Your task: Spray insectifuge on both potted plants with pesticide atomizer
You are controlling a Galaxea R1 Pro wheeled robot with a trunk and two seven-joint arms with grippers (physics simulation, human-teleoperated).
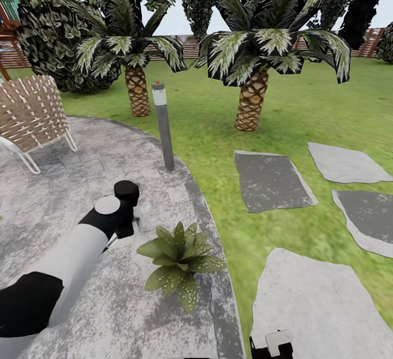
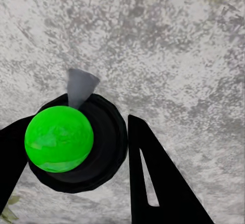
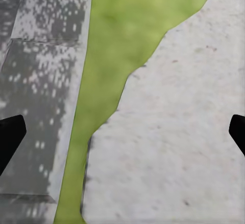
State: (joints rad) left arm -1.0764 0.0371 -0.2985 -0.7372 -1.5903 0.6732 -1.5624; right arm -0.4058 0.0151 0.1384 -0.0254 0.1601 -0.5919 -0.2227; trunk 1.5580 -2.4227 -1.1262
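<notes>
Two palms are standing far beyond the left claw, one lamp post just ahead of it, and one wicker chair off to its left. One potted plant is sitting beside the claw, to its right. Four stepping stones are lying on the lawn, well right of it.

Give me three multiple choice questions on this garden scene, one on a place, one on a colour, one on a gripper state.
1. The potted plant stands on:
A the patio
B the lawn
C a stepping stone

2. In the left wrist view, the ball-shaped top of the pesticide atomizer is:
A red
B green
C white

3. The right gripper is:
A shut on a leaf
B shut on the bottle
C open

Answers: 1 A, grey paving lies under its leaves. 2 B, bright green between the fingers. 3 C, fingertips far apart at the picture's edges.
</notes>
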